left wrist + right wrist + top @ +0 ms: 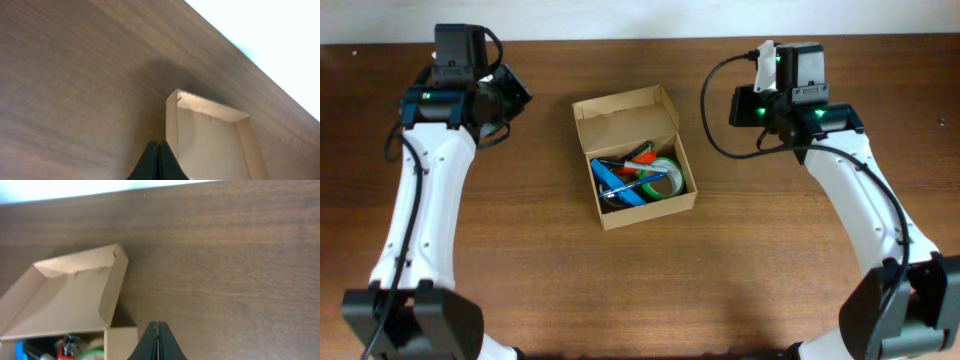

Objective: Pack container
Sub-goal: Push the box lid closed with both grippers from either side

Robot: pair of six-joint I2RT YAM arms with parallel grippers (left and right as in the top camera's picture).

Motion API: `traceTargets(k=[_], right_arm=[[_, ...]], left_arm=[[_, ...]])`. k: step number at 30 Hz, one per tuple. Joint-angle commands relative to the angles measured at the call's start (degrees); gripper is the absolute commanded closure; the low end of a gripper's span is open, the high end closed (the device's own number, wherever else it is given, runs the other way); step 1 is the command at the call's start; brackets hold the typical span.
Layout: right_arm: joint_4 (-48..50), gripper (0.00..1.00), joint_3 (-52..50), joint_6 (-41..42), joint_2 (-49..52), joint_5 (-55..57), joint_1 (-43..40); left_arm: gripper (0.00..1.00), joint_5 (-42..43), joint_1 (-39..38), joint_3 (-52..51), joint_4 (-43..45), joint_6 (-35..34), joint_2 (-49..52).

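The container (650, 212) is a tan cardboard box in the middle of the table. Its hinged lid (625, 118) stands open toward the back. Inside lie blue, orange and green items (638, 177), one of them a green-edged tape roll. My left gripper (517, 96) hovers left of the box, shut and holding nothing. In the left wrist view its fingertips (158, 143) meet just short of the lid's corner (176, 96). My right gripper (735, 105) sits to the right of the box, shut and empty. Its tips (157, 323) point past the lid (65, 295) and the box corner (120, 340).
Bare brown wood surrounds the box on all sides. The table's far edge (640, 38) meets a white wall behind both arms. Black cables (715, 130) loop off the right wrist toward the box side.
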Motion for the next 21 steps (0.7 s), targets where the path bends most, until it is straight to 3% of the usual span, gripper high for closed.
traceTargets(k=[1, 21], right_arm=[[1.42, 0.97, 1.64, 3.41, 2.29, -1.84, -0.24], [6.75, 0.97, 1.64, 13.31, 16.13, -11.26, -0.28]], left_arm=[[0.98, 2.51, 0.17, 0.24, 1.22, -2.78, 3.91], [0.98, 11.08, 0.48, 0.24, 1.44, -20.37, 17.79]])
